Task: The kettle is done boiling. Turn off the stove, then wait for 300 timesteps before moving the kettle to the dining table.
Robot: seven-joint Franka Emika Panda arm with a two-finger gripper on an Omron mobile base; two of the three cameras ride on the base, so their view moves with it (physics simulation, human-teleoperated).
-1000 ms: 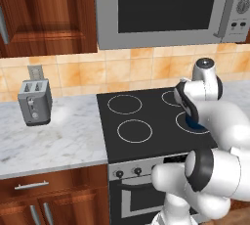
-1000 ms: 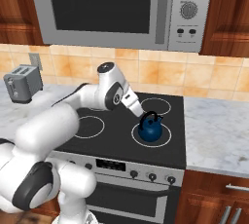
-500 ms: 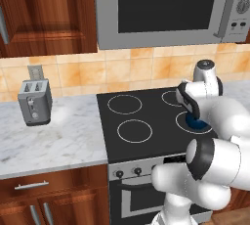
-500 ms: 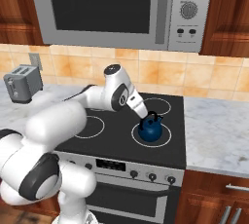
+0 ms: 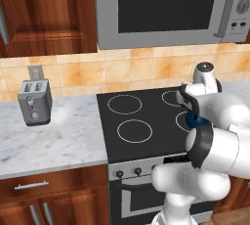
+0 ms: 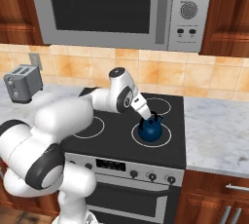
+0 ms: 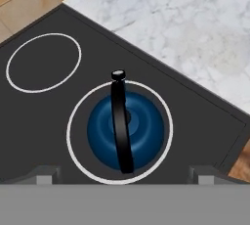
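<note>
Glass, black and glossy, makes up the flat top of the stove (image 6: 112,133), marked with four thin white burner rings; below it runs a brushed stainless front with a row of small black knobs (image 6: 152,176) and an oven door with a bar handle. The kettle (image 6: 150,129) sits inside the front right ring as seen from the right base view, a squat, round, dark-blue body with concentric ridges on its lid and a thin black arched handle crossing over the top. From the hand view the kettle (image 7: 125,128) fills most of its ring without touching the white line, and a small black spout tip shows at the far end of the handle.

Directly above the kettle, the gripper (image 6: 147,114) hangs with its jaws spread wide, one finger tip (image 7: 45,174) well off to each side of the blue body, holding nothing and touching nothing.

Marble counter (image 5: 53,138), white with grey veining, flanks the stove on both sides over reddish-brown wooden cabinets with metal pulls. A boxy grey two-slot toaster (image 5: 34,101) stands on the left stretch, its slots showing nothing inside. Orange-tan square tiles cover the wall, and a grey microwave (image 6: 121,9) with a dark window hangs above.
</note>
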